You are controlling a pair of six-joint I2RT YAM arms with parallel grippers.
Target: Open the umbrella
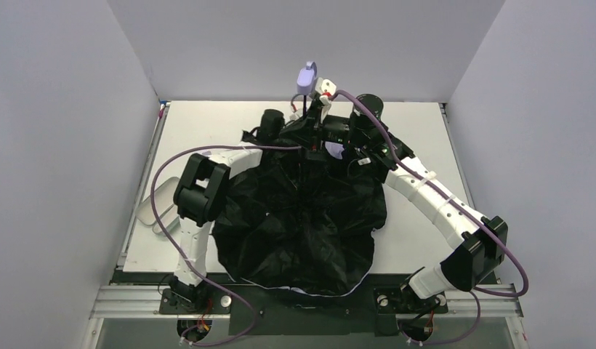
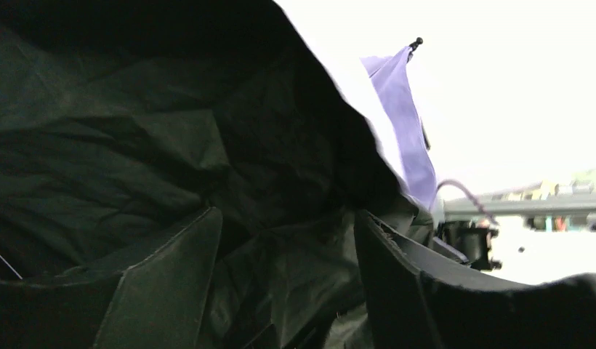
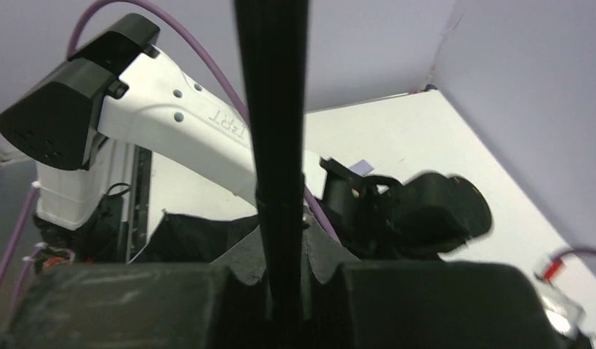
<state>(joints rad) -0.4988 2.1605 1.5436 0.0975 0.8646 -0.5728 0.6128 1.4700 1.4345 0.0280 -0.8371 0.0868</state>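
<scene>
The right fingers (image 3: 426,298) are clamping shut on the thin black shaft (image 3: 273,109) of the umbrella (image 1: 280,189); the left fingers (image 2: 171,276) are standing apart, with loose black lining bunching between them; the canopy (image 1: 302,240) is lying part-spread, black side up, at mid-tabletop (image 1: 208,127), reaching toward 6 o'clock; the lavender handle (image 1: 307,77) is pointing up at 12 o'clock; a pale oblong case (image 1: 155,203) is sitting at the canopy's 9 o'clock, its contents unreadable.
</scene>
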